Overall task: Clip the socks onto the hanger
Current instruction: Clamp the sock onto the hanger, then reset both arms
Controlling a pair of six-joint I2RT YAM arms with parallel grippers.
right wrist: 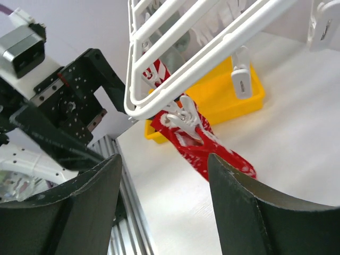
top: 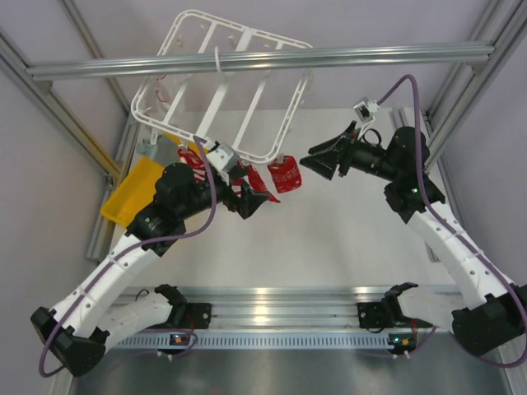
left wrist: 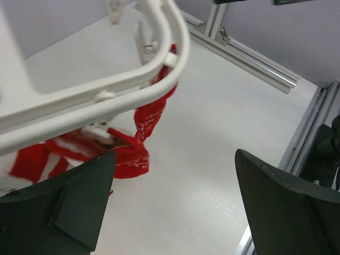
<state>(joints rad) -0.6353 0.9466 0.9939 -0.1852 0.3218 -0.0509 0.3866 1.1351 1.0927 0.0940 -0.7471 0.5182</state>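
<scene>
The white hanger hangs tilted from a grey beam. Red socks with white markings dangle from clips along its near edge. In the right wrist view one sock hangs from a white clip at the hanger's corner. In the left wrist view a sock and a striped one hang under the hanger rim. My left gripper stands wide open just below the socks, holding nothing. To the right of the socks, my right gripper is open and holds nothing.
A yellow tray lies at the table's left side behind the hanger. The grey aluminium beam crosses overhead, and frame rails run along the table's edges. My left arm's black wrist fills the left of the right wrist view.
</scene>
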